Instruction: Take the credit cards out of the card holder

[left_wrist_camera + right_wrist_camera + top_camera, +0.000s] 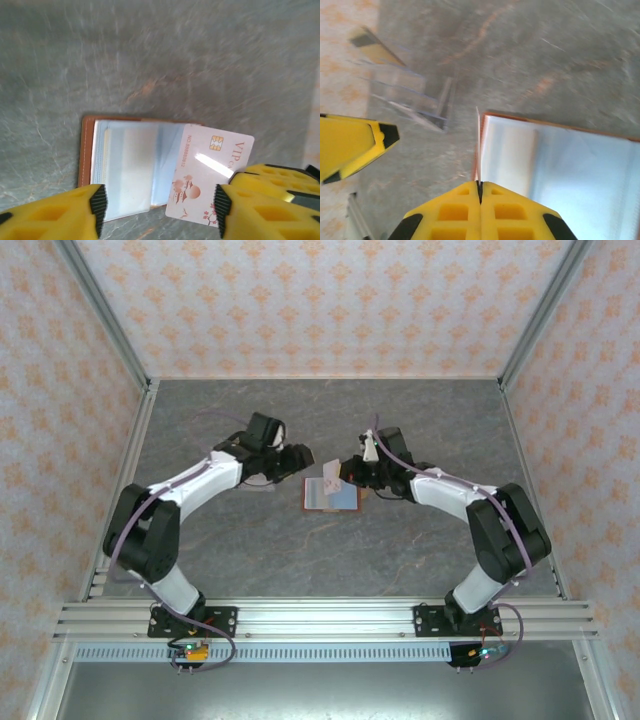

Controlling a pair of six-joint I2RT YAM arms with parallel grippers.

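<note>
The card holder [332, 498] lies open on the grey table, blue-grey pockets [125, 165] up and a red-brown edge on one side [560, 160]. A pale pinkish-white credit card [210, 172] with a gold chip stands on edge over the holder's end, seen edge-on in the right wrist view [478, 145]. My right gripper [480, 186] is shut on it [352, 472]. My left gripper [160, 207] hangs open close beside the holder [298, 460], with nothing between its fingers. Other cards are hidden.
Patterned walls and metal frame posts [105, 330] enclose the table on three sides. A slotted rail [320, 615] runs along the near edge by the arm bases. Bare grey tabletop [330, 415] lies behind and in front of the holder.
</note>
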